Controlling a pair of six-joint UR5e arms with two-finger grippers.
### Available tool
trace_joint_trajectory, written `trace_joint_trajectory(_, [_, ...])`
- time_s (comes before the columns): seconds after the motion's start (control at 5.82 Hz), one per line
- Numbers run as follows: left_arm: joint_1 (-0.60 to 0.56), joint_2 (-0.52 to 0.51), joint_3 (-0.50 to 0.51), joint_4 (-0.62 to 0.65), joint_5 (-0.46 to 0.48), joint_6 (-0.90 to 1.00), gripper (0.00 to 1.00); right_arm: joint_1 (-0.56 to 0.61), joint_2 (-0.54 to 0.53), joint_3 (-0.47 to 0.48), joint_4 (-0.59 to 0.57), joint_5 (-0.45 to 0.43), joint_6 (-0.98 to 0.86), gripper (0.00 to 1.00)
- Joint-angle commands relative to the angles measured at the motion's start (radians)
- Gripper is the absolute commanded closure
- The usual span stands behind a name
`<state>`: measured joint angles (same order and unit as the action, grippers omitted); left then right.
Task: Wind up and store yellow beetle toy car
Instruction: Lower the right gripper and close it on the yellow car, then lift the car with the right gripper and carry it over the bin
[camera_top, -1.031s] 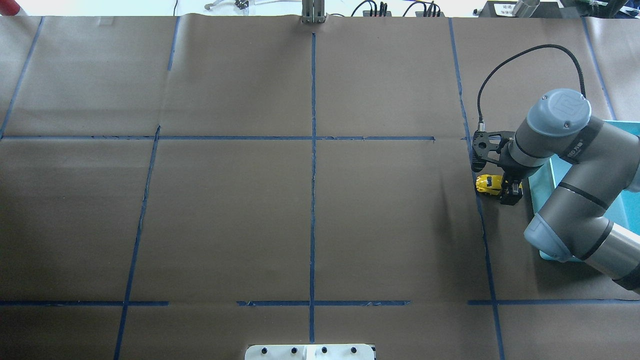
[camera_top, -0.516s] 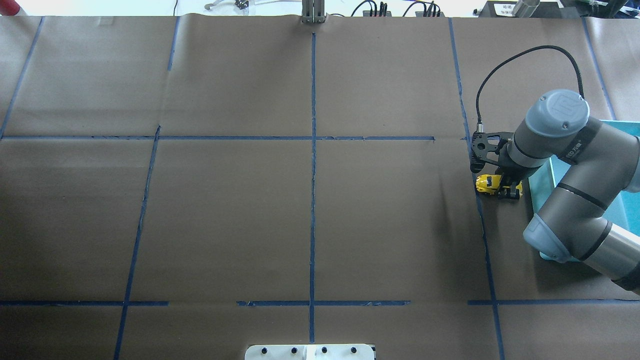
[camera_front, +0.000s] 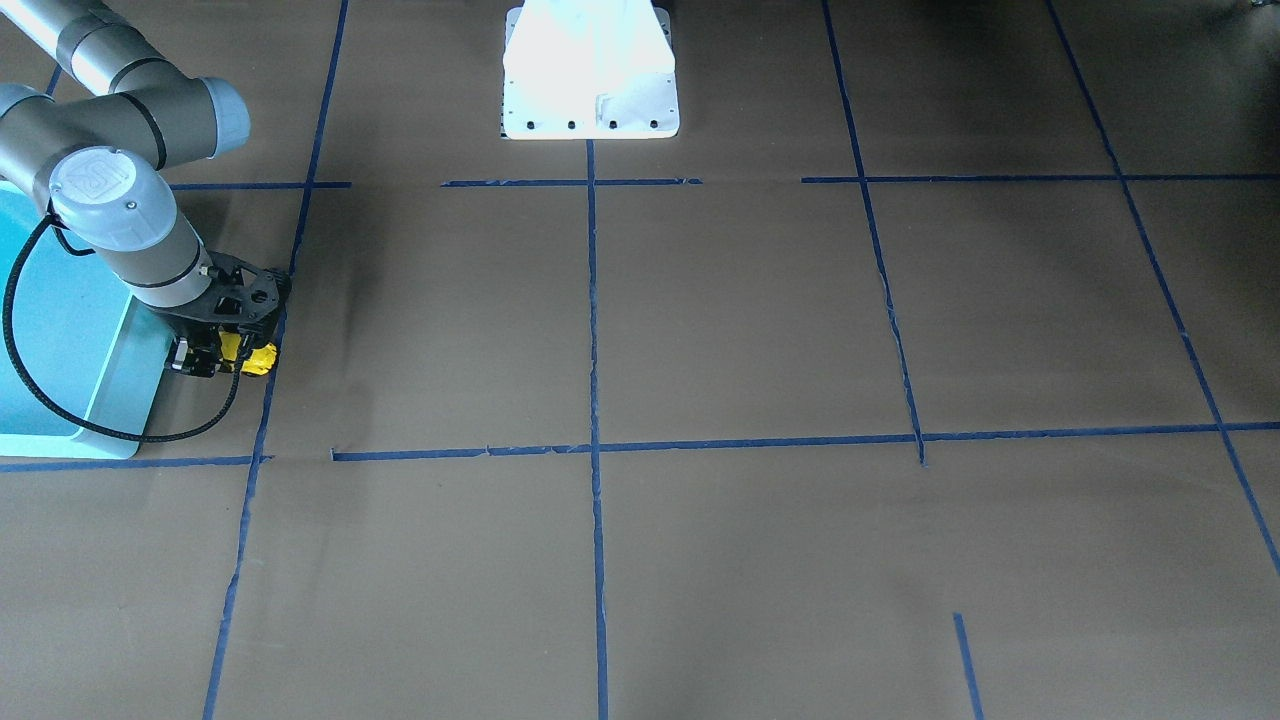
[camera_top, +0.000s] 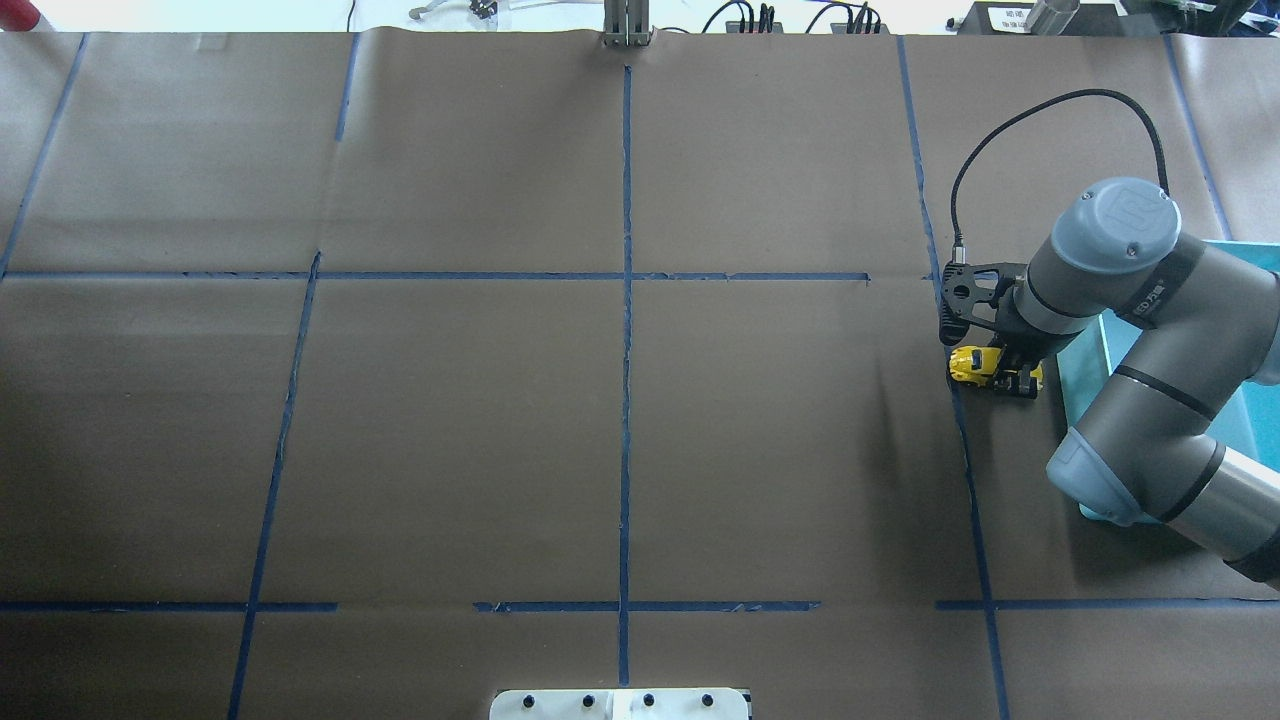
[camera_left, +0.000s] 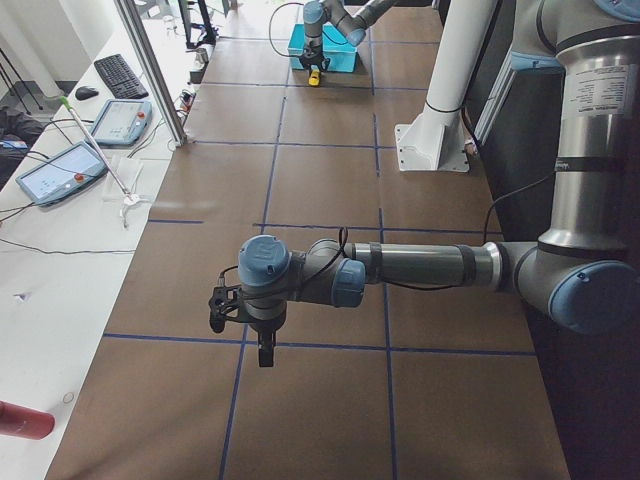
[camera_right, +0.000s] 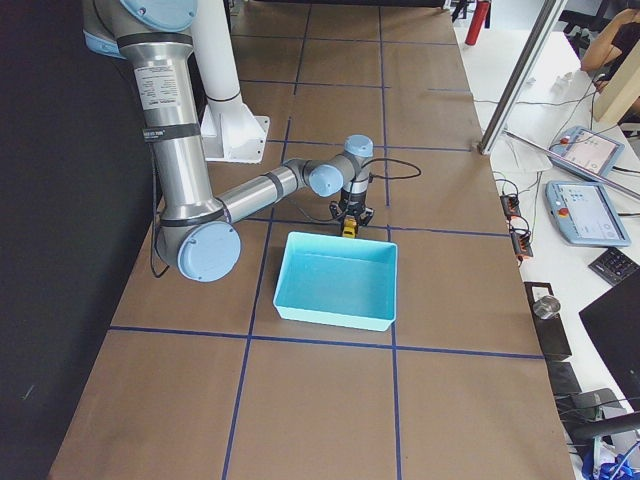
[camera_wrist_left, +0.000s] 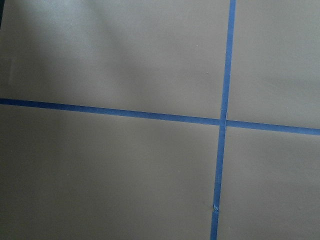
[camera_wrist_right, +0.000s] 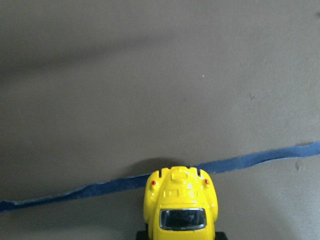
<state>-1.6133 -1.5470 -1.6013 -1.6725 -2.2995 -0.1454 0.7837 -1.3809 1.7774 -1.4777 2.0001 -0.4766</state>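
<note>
1. Right now the yellow beetle toy car is sitting on the brown paper just beside the light blue bin, on the bin's side that faces the table's middle.
2. Its long axis is running straight out from the bin's wall. The end with two small red lights is pointing away from the bin and reaching over a blue tape line.
3. The right gripper is clamping the car's bin-side end, its jaws pressing on both flanks.
4. Compared with a second ago, the jaws have drawn in from a wider gap, while the car is staying where it was beside the bin.
5. The left gripper is hanging far from the bin, and I cannot tell whether its claw is wide or narrow.
</note>
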Motion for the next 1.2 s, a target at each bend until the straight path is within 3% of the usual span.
trace_joint_trajectory(0.0, [0.000,-0.001,-0.006,0.002,0.000,0.000,0.00,0.037,-0.051,0.177,-0.047,0.028,0.000,1.00])
trace_joint_trajectory(0.34, [0.001,-0.002,-0.008,0.016,0.000,0.000,0.00,0.118,-0.180,0.391,-0.171,0.043,-0.067,1.00])
trace_joint_trajectory(0.86, [0.001,-0.004,-0.009,0.019,0.000,0.000,0.00,0.197,-0.361,0.389,-0.158,0.055,-0.328,0.99])
trace_joint_trajectory(1.03, [0.000,-0.004,-0.009,0.019,0.000,0.000,0.00,0.197,-0.368,0.313,-0.158,0.061,-0.350,0.98])
